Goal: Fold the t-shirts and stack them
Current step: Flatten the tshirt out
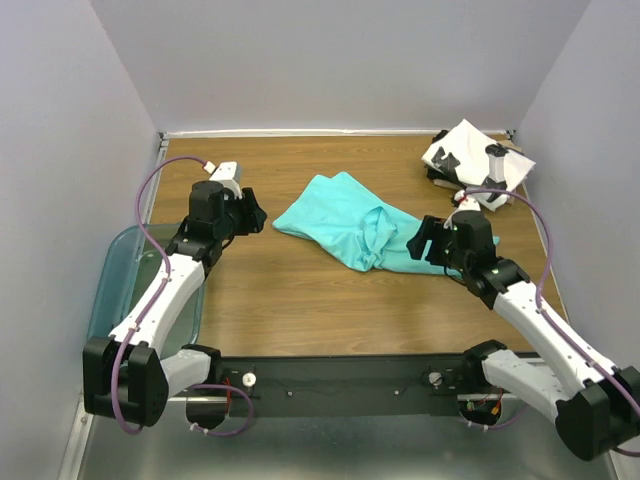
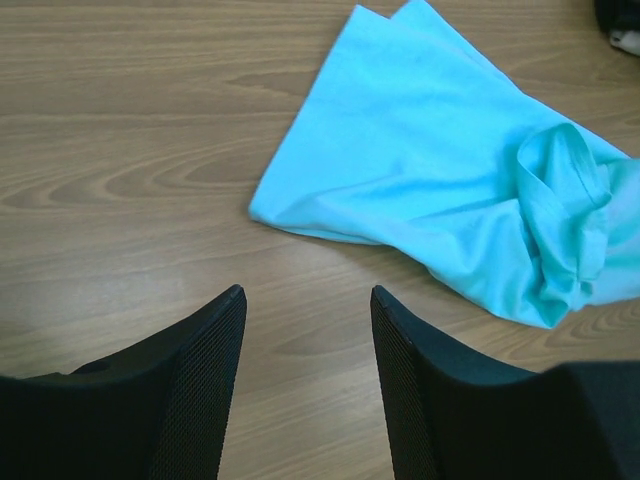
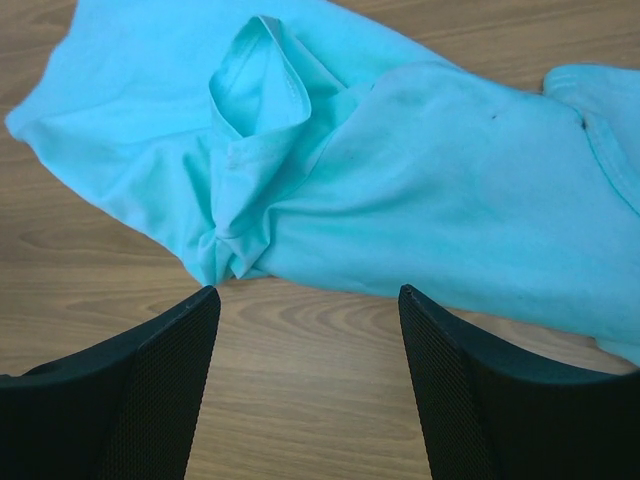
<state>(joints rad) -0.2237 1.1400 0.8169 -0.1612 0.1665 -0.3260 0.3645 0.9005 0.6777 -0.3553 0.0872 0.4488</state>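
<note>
The left arm point(image 1: 165, 295) rises from its base at the near left corner, bends at the elbow and reaches forward and inward, its wrist angled so that the left gripper point(image 1: 250, 212) points toward the middle, its two black fingers point(image 2: 205, 360) spread apart and clasping nothing. The right arm point(image 1: 540, 320) mirrors it from the near right corner, stretched forward and inward in a long slant, with the right gripper point(image 1: 425, 238) facing left toward the centre. Its fingers point(image 3: 160, 380) likewise stand wide apart and empty, tips tilted downward, and the two grippers are well apart from each other.
</note>
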